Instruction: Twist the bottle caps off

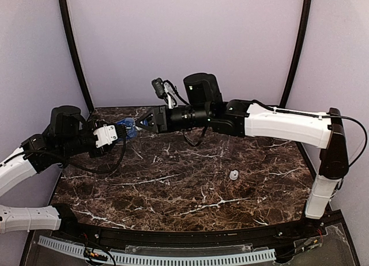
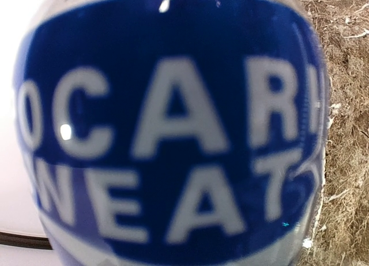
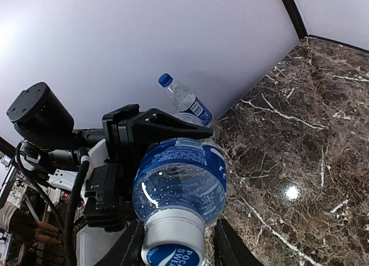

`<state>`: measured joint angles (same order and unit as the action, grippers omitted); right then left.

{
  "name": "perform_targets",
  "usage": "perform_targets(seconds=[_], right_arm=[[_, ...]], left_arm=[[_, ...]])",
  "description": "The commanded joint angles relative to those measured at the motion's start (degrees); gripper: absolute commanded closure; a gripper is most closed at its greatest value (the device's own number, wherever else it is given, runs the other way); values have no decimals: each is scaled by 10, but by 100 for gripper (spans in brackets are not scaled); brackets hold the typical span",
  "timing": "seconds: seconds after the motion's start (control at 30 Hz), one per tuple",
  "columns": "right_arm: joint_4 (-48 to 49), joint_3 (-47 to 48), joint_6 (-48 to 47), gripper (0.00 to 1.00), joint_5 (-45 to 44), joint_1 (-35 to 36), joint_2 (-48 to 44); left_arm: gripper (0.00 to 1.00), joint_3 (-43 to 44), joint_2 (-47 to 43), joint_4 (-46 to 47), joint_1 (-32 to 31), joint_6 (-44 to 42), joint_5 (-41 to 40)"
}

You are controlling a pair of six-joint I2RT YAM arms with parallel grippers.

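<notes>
Item: white cap (image 3: pixel 172 231), on blue-labelled bottle (image 3: pixel 179 179), held level above the table (image 1: pixel 173 185), far-left corner. Left pincer (image 1: pixel 125 129) clamped on the bottle's body. Right pincer (image 3: pixel 176 251) flanked the cap; I couldn't tell whether it gripped. Step, as I judged it: seizing the cap. Next: firm pinch, then twist.

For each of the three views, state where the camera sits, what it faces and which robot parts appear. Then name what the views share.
Top external: above and behind the bases, facing down at the table; both arms show, left gripper holding a bottle.
Left wrist: on the left wrist, close against that bottle's label; no robot part clearly shows.
Right wrist: on the right wrist, facing the bottle's cap end-on; own fingers flank it, the left gripper behind.
Shared: all three show the held bottle.
</notes>
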<state>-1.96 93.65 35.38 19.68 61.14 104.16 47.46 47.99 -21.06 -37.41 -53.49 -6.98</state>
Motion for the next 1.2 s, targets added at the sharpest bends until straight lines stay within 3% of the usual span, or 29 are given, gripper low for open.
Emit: perform_targets(seconds=[0.0,0.07,0.23,0.37,0.47,0.63,0.87,1.03,1.17], right_arm=[[-25,11,1,59,0,3,3],[-28,6,-1,65,-6,2,-1],[-30,8,-17,100,-7,3,-8],[-40,32,-83,100,52,3,-2],[-100,65,-216,100,76,22,-5],[-120,-1,-548,100,-10,101,-70],[-63,-130,-958,100,-248,199,-119],[-40,-141,-1111,100,-389,227,-102],[10,-163,-1154,100,-389,229,-116]], left_arm=[[55,-6,-9,10,-1,1,-4],[55,-6,-9,10,-1,1,-3],[55,-6,-8,10,-1,-1,-2],[56,-2,-8,-1,-1,-1,3],[56,15,-6,-45,-1,8,50],[57,50,3,-203,-1,3,213],[60,49,4,-285,-2,-42,239],[60,49,5,-308,-2,-61,246],[60,47,4,-309,-2,-62,250]])
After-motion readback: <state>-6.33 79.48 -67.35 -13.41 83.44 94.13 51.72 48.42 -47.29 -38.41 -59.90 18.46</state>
